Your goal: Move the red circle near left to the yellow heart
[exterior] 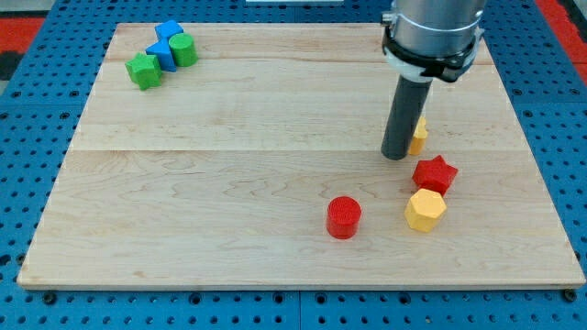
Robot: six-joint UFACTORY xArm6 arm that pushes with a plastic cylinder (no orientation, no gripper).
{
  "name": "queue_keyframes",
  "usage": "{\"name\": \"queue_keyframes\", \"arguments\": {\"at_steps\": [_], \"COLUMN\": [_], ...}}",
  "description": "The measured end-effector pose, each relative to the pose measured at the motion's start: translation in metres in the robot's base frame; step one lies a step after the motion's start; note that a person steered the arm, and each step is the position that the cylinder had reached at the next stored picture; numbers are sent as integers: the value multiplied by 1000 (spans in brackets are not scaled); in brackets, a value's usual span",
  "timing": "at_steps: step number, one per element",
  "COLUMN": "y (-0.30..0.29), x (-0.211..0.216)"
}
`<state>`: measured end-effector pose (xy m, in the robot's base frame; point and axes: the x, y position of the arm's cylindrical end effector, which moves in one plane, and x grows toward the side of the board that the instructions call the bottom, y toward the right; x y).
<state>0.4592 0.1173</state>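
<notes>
A: Where does the red circle sit?

B: Take the red star as the landmark. The red circle lies toward the view's left of it and a little toward the view's bottom, standing alone on the wooden counter with bare wood all round it.

A: And the yellow blocks?

B: One yellow block, many-sided so far as I can make out, sits just below the red star, touching it or nearly so. A second yellow block lies just above the star, toward the view's top. The rod hides most of it, so I cannot tell its shape, nor which of the two is the heart.

A: Where is my tip?

B: My tip rests up and to the view's left of the red star, close to it, pressed against or just beside the half-hidden yellow block. It is apart from the red circle.

A: What about the jaws?

B: The arm carries no jaws, only the straight dark rod, so nothing is clamped.

A: Anything else on the counter?

B: Far from the red star, at the view's top left corner, a cluster of four: two green blocks and two blue blocks, all touching or nearly so.
</notes>
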Motion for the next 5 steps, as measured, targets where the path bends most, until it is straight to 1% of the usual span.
{"name": "queue_keyframes", "arguments": {"at_steps": [2, 3, 4, 5], "y": [-28, 2, -22, -54], "x": [53, 88, 90, 106]}}
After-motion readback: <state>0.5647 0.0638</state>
